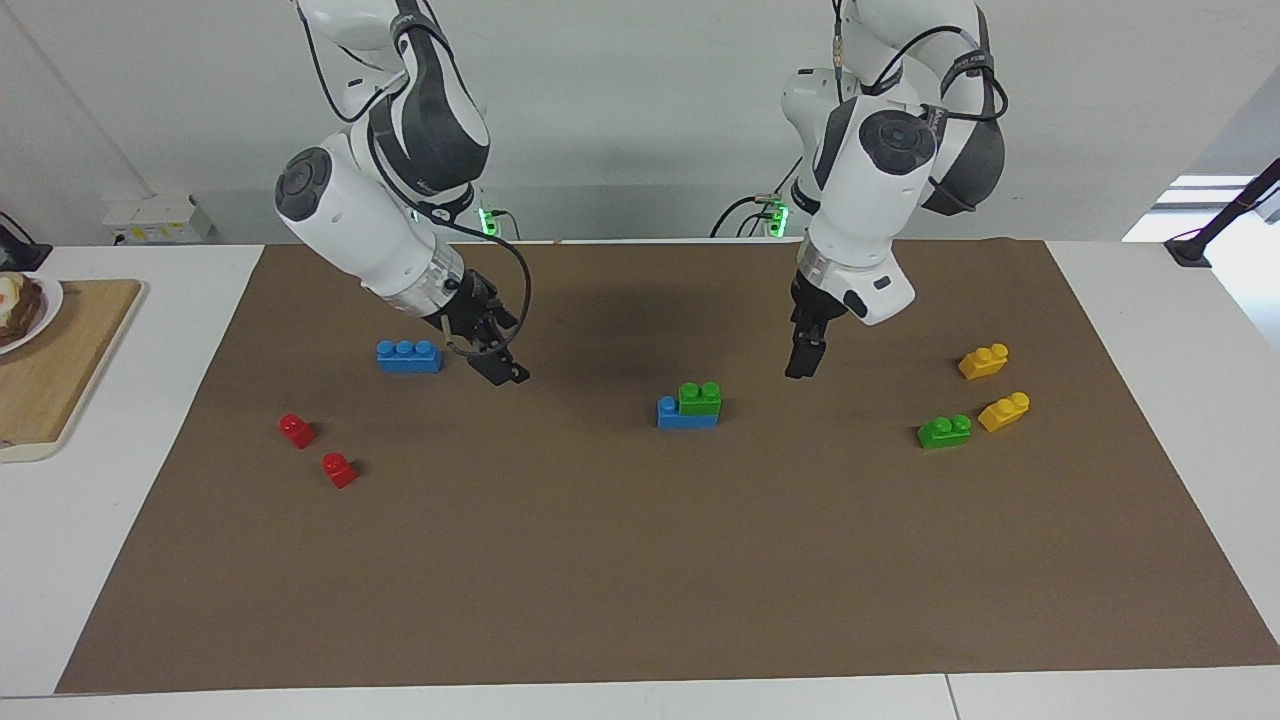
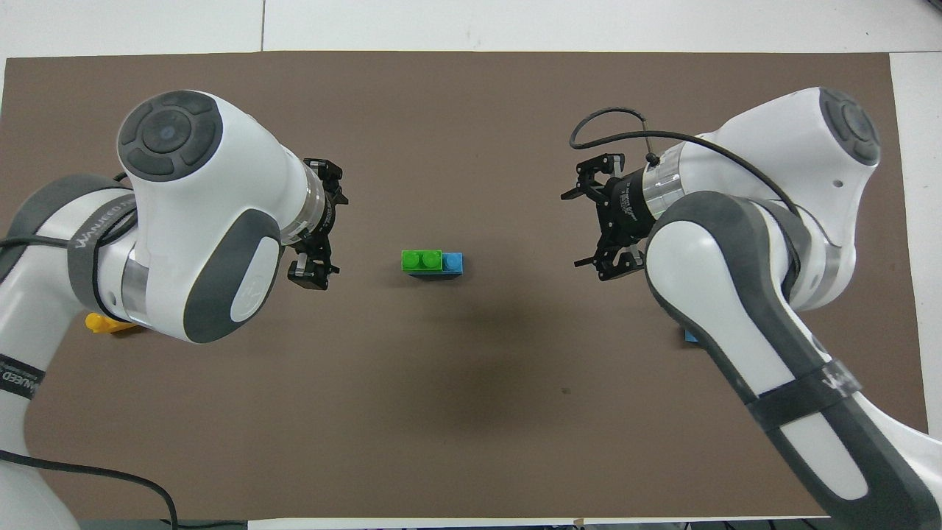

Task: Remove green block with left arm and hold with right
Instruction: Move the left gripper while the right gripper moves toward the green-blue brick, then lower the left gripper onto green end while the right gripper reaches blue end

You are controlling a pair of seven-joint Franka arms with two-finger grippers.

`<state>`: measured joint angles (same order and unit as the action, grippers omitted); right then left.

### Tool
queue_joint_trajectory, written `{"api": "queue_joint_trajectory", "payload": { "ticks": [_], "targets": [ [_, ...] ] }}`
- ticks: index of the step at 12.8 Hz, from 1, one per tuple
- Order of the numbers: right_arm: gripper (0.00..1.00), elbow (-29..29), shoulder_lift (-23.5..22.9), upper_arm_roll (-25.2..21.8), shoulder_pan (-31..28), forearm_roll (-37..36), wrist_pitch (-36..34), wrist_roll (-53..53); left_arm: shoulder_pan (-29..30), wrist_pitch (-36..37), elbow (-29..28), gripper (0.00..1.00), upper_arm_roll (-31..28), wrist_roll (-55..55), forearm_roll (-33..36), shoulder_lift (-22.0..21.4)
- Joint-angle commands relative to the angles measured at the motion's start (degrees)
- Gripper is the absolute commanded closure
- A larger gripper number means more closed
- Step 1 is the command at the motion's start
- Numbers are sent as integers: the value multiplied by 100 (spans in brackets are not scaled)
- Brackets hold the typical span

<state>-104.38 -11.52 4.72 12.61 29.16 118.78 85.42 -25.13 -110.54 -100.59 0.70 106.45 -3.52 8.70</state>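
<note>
The green block (image 1: 700,397) (image 2: 422,260) sits with its two studs up on a blue brick (image 1: 678,417) (image 2: 453,262) in the middle of the brown mat. My left gripper (image 1: 803,362) (image 2: 327,221) hangs open and empty over the mat, beside this stack toward the left arm's end. At the right arm's end of the stack, my right gripper (image 1: 505,372) (image 2: 586,221) also hangs open and empty, between the stack and a lone blue brick (image 1: 409,356). Neither gripper touches a block.
A second green brick (image 1: 944,431) and two yellow bricks (image 1: 983,361) (image 1: 1004,411) lie toward the left arm's end. Two red bricks (image 1: 297,430) (image 1: 339,469) lie toward the right arm's end. A wooden board (image 1: 60,360) with a plate (image 1: 45,310) is off the mat there.
</note>
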Motion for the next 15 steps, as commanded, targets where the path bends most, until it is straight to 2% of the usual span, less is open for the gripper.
{"api": "queue_joint_trajectory", "payload": {
  "ticks": [1, 3, 6, 8, 10, 15],
  "targets": [
    [3, -100, -122, -6, 171, 309, 469, 316, -185, -300, -39, 0, -79, 525, -96, 245],
    [3, -337, -131, -6, 347, 336, 873, 492, -430, -353, -31, 0, -96, 560, -69, 316],
    [3, -425, -245, 2, 549, 371, 1164, 537, -466, -240, 75, 0, -96, 797, -113, 527],
    [3, -426, -394, -6, 733, 380, 1244, 546, -414, -204, 172, 0, -87, 1551, -245, 781],
    [3, -452, -509, -6, 892, 502, 1507, 625, -509, -178, 119, 0, -87, 1615, -263, 852],
    [3, -443, -825, -6, 1270, 582, 2025, 801, -800, -565, 268, 0, -105, 2107, -202, 1116]
  ]
}}
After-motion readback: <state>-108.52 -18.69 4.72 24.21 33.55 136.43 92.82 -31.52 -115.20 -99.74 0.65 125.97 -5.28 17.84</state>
